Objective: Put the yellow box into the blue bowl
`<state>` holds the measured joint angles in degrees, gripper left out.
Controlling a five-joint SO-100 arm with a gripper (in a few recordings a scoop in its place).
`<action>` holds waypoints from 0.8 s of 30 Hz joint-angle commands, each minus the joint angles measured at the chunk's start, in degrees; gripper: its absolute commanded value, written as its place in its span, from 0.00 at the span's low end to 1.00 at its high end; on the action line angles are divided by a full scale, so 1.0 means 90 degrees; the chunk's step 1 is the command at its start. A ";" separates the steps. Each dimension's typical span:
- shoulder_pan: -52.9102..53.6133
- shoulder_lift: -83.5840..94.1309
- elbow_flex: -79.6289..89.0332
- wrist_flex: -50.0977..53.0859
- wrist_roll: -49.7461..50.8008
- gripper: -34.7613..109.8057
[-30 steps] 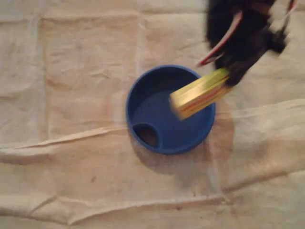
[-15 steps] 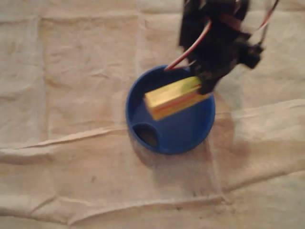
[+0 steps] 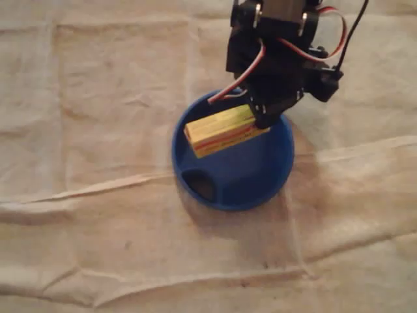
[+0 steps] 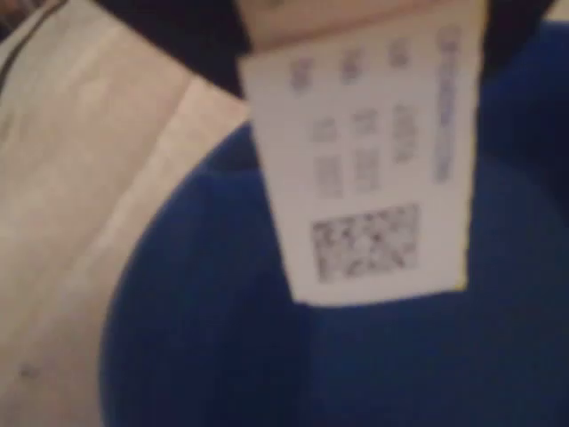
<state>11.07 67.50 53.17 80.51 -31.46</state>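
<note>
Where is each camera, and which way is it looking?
Overhead view: up above, looking straight down at the cloth, blue bowl and yellow box; the black arm and gripper show.
Wrist view: on the arm, looking down past the yellow box's printed side into the blue bowl.
Both show the yellow box over the blue bowl.

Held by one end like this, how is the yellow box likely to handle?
Probably stiff: the box juts straight from the gripper without sagging. Likely light, held by one end. Flat faces suggest it won't roll in the bowl.
</note>
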 commanded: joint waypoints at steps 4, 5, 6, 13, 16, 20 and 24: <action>0.0039 0.0215 -0.0420 -0.0410 -0.0029 0.24; 0.0039 0.0215 -0.0420 -0.0410 -0.0029 0.24; 0.0039 0.0215 -0.0391 -0.0410 -0.0029 0.25; 0.0049 0.0215 -0.0439 -0.0420 -0.0029 0.35; 0.0049 0.0244 -0.0449 -0.0420 -0.0029 0.39; 0.0020 0.0313 -0.0449 -0.0420 -0.0029 0.38; 0.0000 0.0322 -0.0449 -0.0410 -0.0029 0.34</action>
<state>10.99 67.50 53.17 77.78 -31.46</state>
